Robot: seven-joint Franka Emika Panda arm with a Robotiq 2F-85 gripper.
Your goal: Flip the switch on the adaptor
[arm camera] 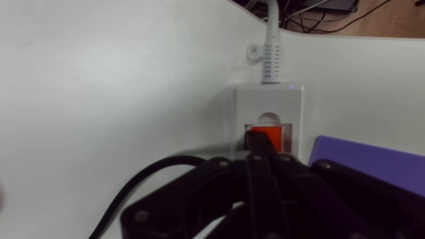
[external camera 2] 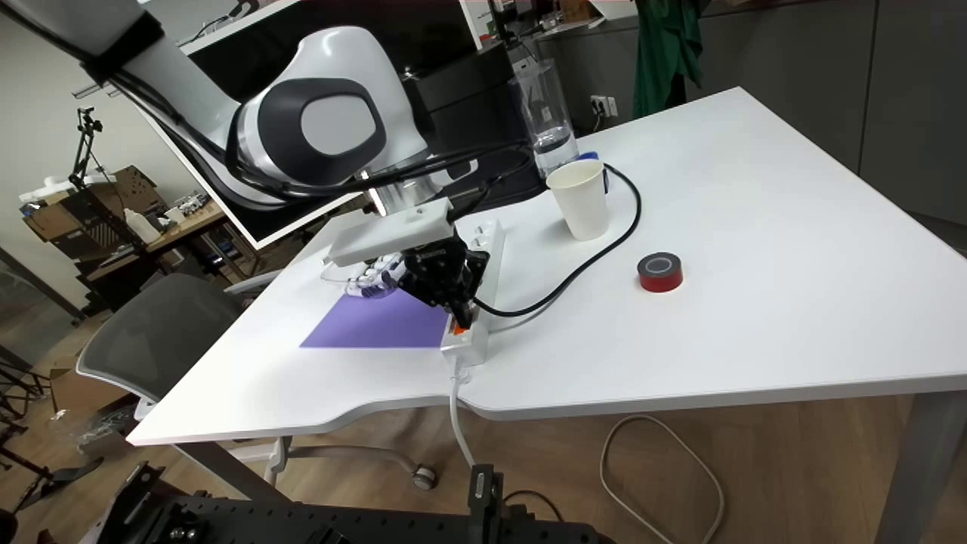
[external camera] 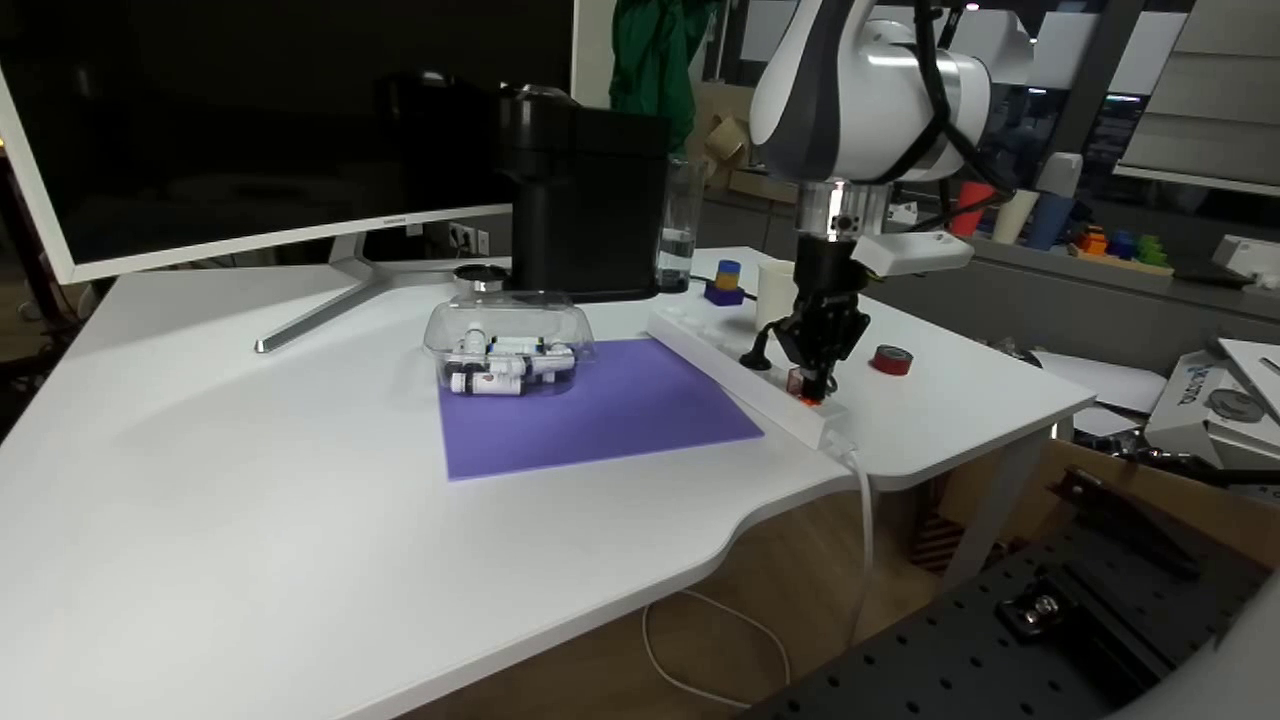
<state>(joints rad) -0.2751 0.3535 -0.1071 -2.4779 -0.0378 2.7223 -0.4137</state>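
The adaptor is a long white strip lying on the white table, also visible in an exterior view and in the wrist view. Its red-orange switch sits near the cord end; a little orange also shows in both exterior views. My gripper points down with its fingers shut together and nothing between them. Its tips are right at the switch and cover its left and lower part in the wrist view. I cannot tell whether they press it.
A black plug with a black cable is in the strip beside my gripper. A purple mat, a white cup, a red tape roll and a transparent box of bottles stand around. The table's front edge is near.
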